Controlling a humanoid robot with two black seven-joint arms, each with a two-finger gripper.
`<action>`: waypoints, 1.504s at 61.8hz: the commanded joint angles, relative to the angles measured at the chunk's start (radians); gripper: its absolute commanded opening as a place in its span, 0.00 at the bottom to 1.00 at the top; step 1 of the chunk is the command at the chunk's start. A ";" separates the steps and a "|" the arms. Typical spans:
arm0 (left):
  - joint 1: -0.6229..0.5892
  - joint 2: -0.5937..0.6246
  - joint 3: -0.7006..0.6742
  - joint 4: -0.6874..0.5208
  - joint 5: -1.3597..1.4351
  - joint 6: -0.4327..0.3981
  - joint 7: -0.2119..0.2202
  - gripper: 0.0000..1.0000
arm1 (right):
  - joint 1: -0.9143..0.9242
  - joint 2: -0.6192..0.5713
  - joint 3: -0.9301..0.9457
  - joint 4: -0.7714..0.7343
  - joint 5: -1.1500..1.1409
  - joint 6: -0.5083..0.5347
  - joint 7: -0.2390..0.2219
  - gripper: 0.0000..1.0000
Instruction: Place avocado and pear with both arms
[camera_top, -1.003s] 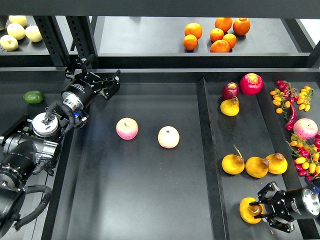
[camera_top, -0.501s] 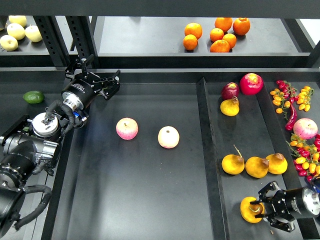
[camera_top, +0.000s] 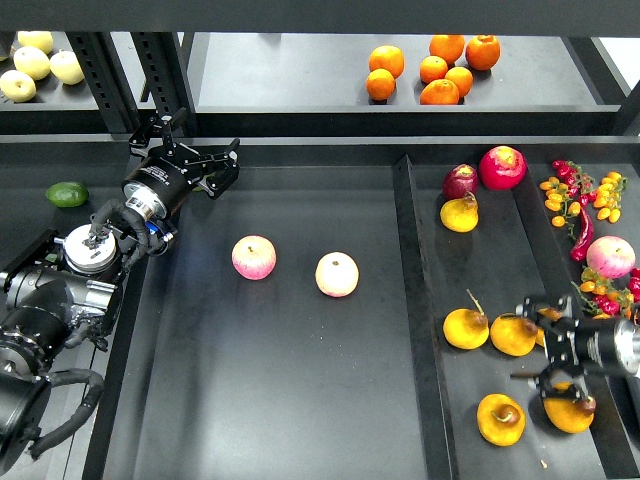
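The glossy dark green avocado (camera_top: 67, 194) lies at the far left edge of the black desk (camera_top: 290, 380), long axis running left to right, well apart from the left tool (camera_top: 190, 155), which hangs released with fingers spread. The plump yellow-orange pear (camera_top: 500, 419) sits in the right compartment, its brown hollow facing up, just beside the right tool (camera_top: 540, 345), whose grip I cannot tell. Two pink-yellow apples (camera_top: 255, 257) leave open room around them.
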 joint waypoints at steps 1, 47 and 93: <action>-0.006 0.000 -0.007 0.000 0.000 0.000 -0.003 0.99 | 0.061 -0.002 0.039 -0.016 0.053 0.000 0.000 0.94; -0.012 0.000 -0.056 -0.020 -0.001 0.000 -0.009 0.99 | 0.043 0.403 0.593 -0.251 0.107 0.000 0.000 0.95; -0.035 0.000 -0.053 -0.018 0.000 0.000 -0.017 0.99 | 0.293 0.687 0.613 -0.658 0.107 0.000 0.346 0.99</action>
